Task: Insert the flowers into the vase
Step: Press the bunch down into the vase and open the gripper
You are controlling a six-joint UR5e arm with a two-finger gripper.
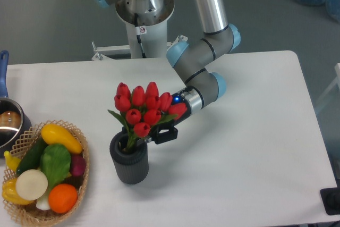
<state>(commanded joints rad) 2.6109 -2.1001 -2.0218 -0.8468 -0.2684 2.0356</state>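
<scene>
The flowers [144, 109], a tied bunch of red tulips with green leaves, stand with their stems entering the round mouth of the vase [129, 164], the heads leaning slightly right of the vase and well above its rim. The vase is a dark ribbed cylinder standing upright on the white surface [239, 147], near the front centre. The tool [159, 133] sits just right of the stems, immediately above the vase rim, largely screened by blooms and leaves; whether its fingers are closed on the stems or parted cannot be told from this view. The arm reaches in from the rear right, wrist about level, tipped slightly up, toward the bunch. To the left, a wicker basket [79, 136] holds assorted fruit and vegetables, well apart from the vase. At the far left edge a metal pot [9, 126] with a blue handle is partly in view.
</scene>
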